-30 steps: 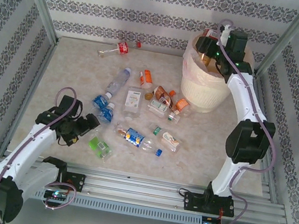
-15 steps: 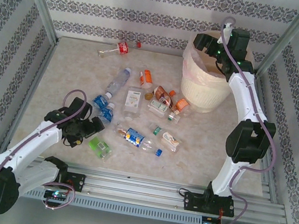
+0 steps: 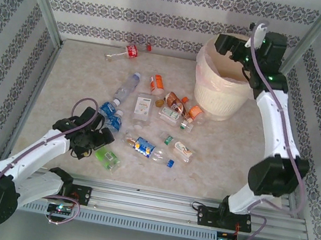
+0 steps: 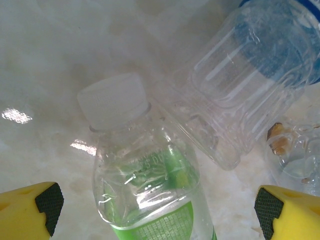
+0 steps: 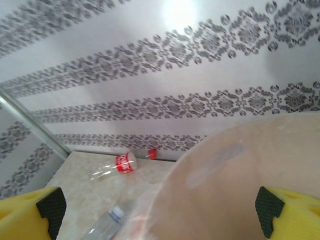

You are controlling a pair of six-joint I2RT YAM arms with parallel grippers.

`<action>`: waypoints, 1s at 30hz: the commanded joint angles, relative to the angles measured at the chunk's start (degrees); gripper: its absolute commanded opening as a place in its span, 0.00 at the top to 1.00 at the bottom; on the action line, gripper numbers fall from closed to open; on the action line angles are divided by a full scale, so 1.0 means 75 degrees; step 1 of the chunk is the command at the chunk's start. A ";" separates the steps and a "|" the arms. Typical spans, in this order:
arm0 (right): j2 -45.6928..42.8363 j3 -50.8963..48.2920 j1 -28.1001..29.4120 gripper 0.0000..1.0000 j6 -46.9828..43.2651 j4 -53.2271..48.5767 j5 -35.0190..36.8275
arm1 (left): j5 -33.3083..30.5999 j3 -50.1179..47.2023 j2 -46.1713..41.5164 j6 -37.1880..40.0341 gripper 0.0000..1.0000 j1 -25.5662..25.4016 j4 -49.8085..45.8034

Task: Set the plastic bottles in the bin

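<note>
Left wrist: blue-labelled bottle (image 4: pixel 242 95) just beside green-labelled bottle (image 4: pixel 150 187).

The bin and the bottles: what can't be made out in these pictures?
- Bin floor, top view: hidden by its near wall and the right gripper; contents unknown.
- Bin interior, right wrist view: blurred, cut off by the bottom edge.
- Green-labelled bottle, left wrist view: lower half cut off by the bottom edge.
- Loose bottles, top view: label print too small to read.

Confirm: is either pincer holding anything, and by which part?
Nothing is held. The left pincer is open over the green bottle, not touching it. The right pincer is open above the bin, empty.
</note>
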 commanded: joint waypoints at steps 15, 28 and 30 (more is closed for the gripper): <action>-0.3559 -0.3688 0.1608 0.02 -0.0704 0.0949 0.0817 | -0.0114 -0.0079 0.1036 -0.0657 0.09 -0.1089 0.0394; -0.3291 -0.3978 0.2046 0.02 -0.0571 0.1093 0.1153 | 0.0188 0.0061 0.1695 -0.0284 0.36 -0.1110 0.0985; -0.3285 -0.4021 0.2064 0.02 -0.0601 0.1134 0.1211 | 0.0136 0.0046 0.1509 -0.0270 0.40 -0.1122 0.0958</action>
